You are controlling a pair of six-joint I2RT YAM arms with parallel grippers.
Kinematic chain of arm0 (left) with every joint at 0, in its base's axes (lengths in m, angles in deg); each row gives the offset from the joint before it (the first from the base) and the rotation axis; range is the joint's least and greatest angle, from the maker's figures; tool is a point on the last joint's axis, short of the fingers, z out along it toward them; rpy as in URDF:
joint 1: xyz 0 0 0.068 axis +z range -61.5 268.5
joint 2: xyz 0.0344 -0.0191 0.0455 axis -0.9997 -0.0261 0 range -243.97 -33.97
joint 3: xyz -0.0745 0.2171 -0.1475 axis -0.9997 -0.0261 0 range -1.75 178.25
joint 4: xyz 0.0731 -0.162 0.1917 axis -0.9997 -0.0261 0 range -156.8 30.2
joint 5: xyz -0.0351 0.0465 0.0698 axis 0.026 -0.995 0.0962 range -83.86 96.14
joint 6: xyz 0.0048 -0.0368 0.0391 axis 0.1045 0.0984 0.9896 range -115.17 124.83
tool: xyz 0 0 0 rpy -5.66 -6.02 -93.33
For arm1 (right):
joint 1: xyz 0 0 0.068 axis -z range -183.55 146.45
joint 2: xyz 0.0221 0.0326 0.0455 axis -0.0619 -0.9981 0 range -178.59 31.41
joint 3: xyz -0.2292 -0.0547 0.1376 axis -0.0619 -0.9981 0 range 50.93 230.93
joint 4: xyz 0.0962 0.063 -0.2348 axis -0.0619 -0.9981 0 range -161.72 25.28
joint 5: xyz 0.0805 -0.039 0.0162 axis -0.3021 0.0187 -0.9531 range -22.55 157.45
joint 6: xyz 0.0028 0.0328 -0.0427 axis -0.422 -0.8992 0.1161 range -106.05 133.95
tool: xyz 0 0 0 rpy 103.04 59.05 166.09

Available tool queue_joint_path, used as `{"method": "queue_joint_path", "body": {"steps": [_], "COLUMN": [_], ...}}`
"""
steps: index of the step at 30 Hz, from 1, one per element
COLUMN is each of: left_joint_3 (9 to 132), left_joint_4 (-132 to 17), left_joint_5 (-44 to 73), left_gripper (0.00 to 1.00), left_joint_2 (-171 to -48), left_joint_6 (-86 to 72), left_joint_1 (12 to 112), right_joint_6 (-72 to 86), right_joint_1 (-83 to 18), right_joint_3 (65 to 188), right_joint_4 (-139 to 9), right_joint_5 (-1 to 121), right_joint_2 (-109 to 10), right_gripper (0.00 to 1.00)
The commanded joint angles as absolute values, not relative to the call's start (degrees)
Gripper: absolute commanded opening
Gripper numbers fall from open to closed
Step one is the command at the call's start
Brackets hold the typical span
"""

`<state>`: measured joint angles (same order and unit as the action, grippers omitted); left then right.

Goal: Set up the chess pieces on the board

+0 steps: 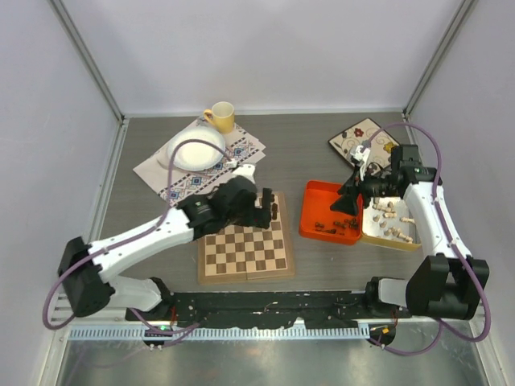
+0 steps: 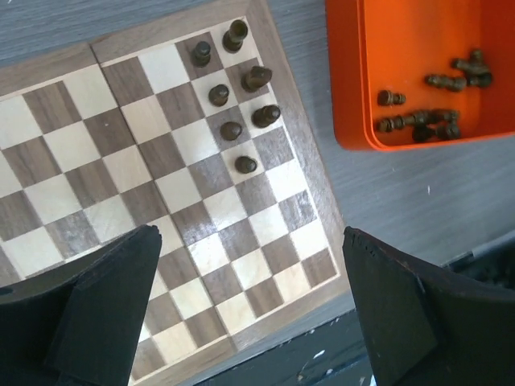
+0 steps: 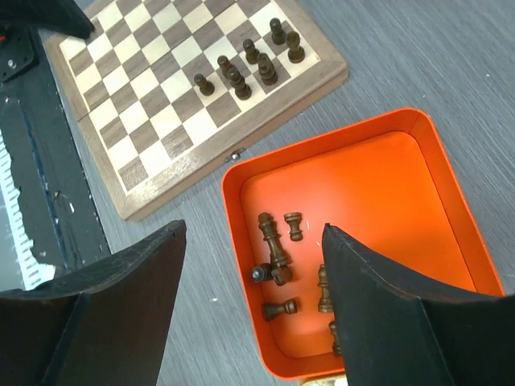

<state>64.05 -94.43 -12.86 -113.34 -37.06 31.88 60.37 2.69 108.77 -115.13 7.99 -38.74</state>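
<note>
The chessboard (image 1: 245, 251) lies in front of my left arm. Several dark chess pieces (image 1: 276, 211) stand at its far right corner; they also show in the left wrist view (image 2: 233, 104) and the right wrist view (image 3: 245, 64). My left gripper (image 1: 265, 209) hovers over the board (image 2: 121, 161), open and empty (image 2: 249, 314). My right gripper (image 1: 349, 206) hangs open and empty (image 3: 253, 314) over the right side of the orange tray (image 3: 241, 241), where several dark pieces (image 3: 275, 245) lie loose. Pale pieces (image 1: 392, 223) lie in a yellow tray.
The orange tray (image 1: 315, 193) sits right of the board, against the yellow tray (image 1: 418, 241). A floral plate (image 1: 364, 137) is at the back right. A yellow cup (image 1: 220, 117) and white plate (image 1: 197, 150) rest on a patterned cloth (image 1: 245, 147) at the back.
</note>
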Motion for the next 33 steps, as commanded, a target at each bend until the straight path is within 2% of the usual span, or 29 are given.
{"method": "queue_joint_path", "body": {"steps": [1,3,6,10,14,21,29,33], "left_joint_3": [51.90,49.41,47.91,49.66,51.07,57.22,59.16,58.37], "left_joint_4": [-78.55,-74.75,-73.60,-75.44,-74.57,-71.58,-70.35,-66.14], "left_joint_5": [5.94,12.10,14.49,15.20,16.60,18.19,13.45,12.56], "left_gripper": [0.99,1.00,1.00,0.99,1.00,0.99,1.00,1.00], "left_joint_2": [-102.20,-97.19,-94.01,-95.05,-96.54,-99.80,-102.61,-105.24], "left_joint_6": [-26.46,-25.94,-21.73,-16.10,-14.51,-20.56,-22.58,-25.75], "left_joint_1": [42.41,45.86,50.53,54.04,55.11,55.28,55.37,55.37], "right_joint_6": [76.70,77.49,78.81,82.75,90.84,91.92,79.54,77.59], "right_joint_1": [2.69,2.25,1.29,-1.17,-2.93,-8.82,-12.95,-13.92], "right_joint_3": [118.93,121.06,122.65,122.99,125.98,131.70,130.83,127.84], "right_joint_4": [-131.76,-135.01,-134.86,-132.74,-136.95,-137.14,-131.87,-130.90], "right_joint_5": [10.66,12.77,18.92,29.29,38.25,44.60,51.89,55.58], "right_joint_2": [-45.12,-46.90,-47.61,-47.61,-51.02,-58.49,-66.94,-68.44], "right_gripper": [0.74,0.74,0.74,0.74,0.74,0.63,0.45,0.43]}}
